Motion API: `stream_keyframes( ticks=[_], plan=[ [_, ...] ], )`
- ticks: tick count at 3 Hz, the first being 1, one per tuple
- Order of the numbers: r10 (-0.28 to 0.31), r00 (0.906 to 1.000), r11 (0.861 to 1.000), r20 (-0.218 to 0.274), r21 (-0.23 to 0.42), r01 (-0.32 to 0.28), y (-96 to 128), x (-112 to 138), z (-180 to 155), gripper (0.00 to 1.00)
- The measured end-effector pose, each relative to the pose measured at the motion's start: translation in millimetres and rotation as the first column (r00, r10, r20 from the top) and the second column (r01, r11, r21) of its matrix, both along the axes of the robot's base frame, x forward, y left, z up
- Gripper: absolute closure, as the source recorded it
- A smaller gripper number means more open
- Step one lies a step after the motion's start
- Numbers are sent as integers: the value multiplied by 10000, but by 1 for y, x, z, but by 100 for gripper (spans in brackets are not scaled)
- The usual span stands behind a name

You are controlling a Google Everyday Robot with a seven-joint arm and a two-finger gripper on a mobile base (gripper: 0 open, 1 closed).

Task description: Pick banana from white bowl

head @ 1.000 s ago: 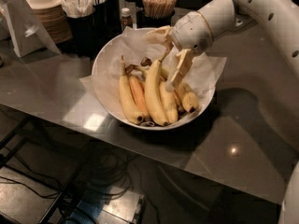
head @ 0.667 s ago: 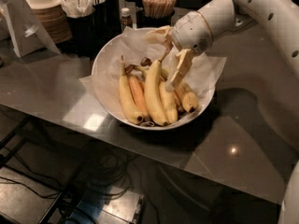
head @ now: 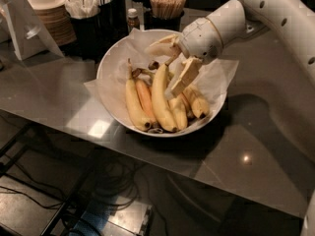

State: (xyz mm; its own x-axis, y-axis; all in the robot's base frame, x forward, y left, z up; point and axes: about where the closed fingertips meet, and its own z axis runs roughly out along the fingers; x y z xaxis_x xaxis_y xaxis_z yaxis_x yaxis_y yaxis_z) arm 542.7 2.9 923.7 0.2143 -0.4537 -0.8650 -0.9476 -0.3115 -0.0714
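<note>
The gripper (head: pixel 164 68) hangs at upper centre of the frame over the white bowl (head: pixel 102 73), its two fingers spread wide and holding nothing. The banana (head: pixel 160 98) lies mid-bowl among the other bananas (head: pixel 134 102), its upper end between the spread fingers and its length running toward the bottom of the frame.
</note>
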Motion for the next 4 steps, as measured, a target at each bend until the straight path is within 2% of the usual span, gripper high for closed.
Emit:
stream_keyframes(
  ticks=[2,3,4],
  plan=[
    [0,10000,10000,0,0,0,0,0,0,65],
    [-121,9988,9999,470,77,117,1,3,17,88],
    [-292,9913,9994,1285,242,263,-3,3,51,100]
  ],
)
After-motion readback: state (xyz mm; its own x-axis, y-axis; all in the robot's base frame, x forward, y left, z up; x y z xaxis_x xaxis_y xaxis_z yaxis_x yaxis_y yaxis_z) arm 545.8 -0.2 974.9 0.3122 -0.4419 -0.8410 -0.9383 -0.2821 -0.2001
